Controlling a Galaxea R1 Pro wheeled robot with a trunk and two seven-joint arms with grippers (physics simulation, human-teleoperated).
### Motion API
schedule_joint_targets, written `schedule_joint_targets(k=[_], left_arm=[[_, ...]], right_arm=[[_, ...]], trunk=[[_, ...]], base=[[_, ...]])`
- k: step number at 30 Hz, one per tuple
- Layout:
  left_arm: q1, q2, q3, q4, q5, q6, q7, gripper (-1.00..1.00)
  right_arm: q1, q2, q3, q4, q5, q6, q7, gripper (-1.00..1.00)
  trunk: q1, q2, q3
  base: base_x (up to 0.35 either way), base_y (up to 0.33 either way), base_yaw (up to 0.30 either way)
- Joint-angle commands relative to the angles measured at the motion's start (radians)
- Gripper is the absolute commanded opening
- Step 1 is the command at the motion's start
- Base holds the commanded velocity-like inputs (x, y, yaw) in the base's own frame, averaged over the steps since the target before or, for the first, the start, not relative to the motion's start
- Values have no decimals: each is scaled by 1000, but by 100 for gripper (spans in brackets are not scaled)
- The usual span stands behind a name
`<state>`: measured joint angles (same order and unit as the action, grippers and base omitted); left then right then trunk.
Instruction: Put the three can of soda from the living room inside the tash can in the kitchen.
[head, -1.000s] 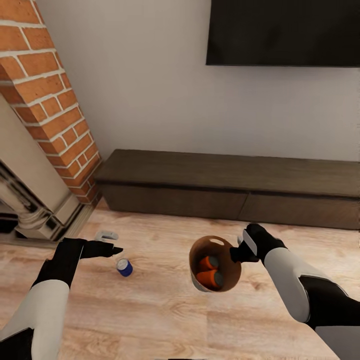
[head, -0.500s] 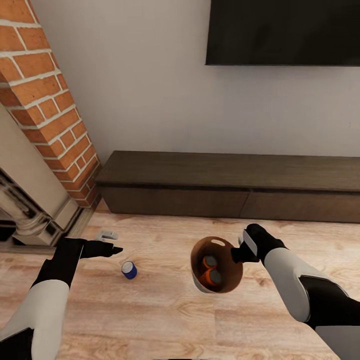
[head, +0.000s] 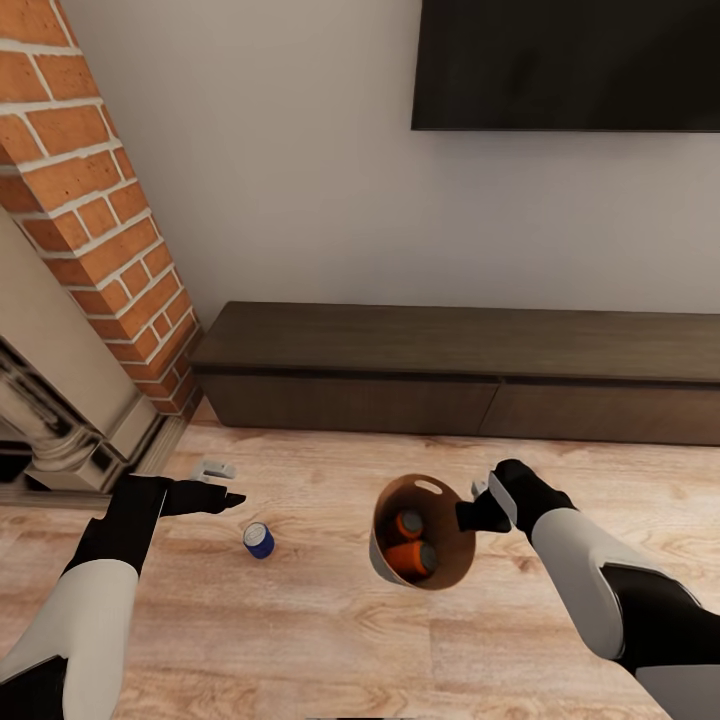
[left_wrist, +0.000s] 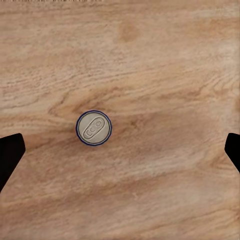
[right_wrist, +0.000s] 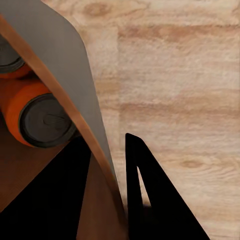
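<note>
A blue can of soda (head: 258, 540) stands upright on the wood floor, its silvery top (left_wrist: 93, 128) facing my left wrist camera. My left gripper (head: 215, 497) hovers above and just to its left, open, with the fingertips (left_wrist: 10, 155) spread far apart and the can between them lower down. My right gripper (head: 468, 516) is shut on the rim of the trash can (head: 440, 580), which hangs tilted above the floor. Two orange-sided cans (head: 408, 558) lie in its coppery inside. One of those cans (right_wrist: 45, 120) shows beside the clamped wall (right_wrist: 75, 95).
A long dark low cabinet (head: 460, 370) runs along the wall under a black TV (head: 570, 60). The red-brick fireplace (head: 90, 230) stands at left. A small pale part of my left gripper shows near the hearth. Bare wood floor (head: 300, 620) spreads in front.
The trash can has shifted slightly left and down with my right gripper, and the cans inside have rolled. The left arm has held still over the blue can.
</note>
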<state>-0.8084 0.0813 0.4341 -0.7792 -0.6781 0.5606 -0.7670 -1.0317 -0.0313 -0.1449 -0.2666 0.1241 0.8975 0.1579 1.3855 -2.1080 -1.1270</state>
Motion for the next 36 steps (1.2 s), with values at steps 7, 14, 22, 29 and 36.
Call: schedule_joint_targets(k=[7, 14, 22, 29, 36], left_arm=[[0, 0, 0, 0, 0, -1, -1, 100], [0, 0, 0, 0, 0, 0, -3, 100], [0, 0, 0, 1, 0, 5, -2, 100], [0, -6, -1, 1, -2, 7, -1, 100], [0, -7, -1, 1, -4, 7, 0, 100]], right_arm=[[2, 1, -1, -16, -18, -1, 8, -100], [2, -1, -4, -22, -13, 4, -9, -100], [2, -47, -4, -22, -13, 12, -10, -100], [2, -50, -4, -22, -12, 12, -9, -100], [2, -50, -4, -22, -13, 12, -9, -100]], trunk=[[0, 0, 0], [0, 0, 0], [0, 0, 0], [0, 0, 0], [0, 0, 0]], base=[[0, 0, 0], [0, 0, 0], [0, 173, -78], [0, 310, -234], [0, 290, -246]])
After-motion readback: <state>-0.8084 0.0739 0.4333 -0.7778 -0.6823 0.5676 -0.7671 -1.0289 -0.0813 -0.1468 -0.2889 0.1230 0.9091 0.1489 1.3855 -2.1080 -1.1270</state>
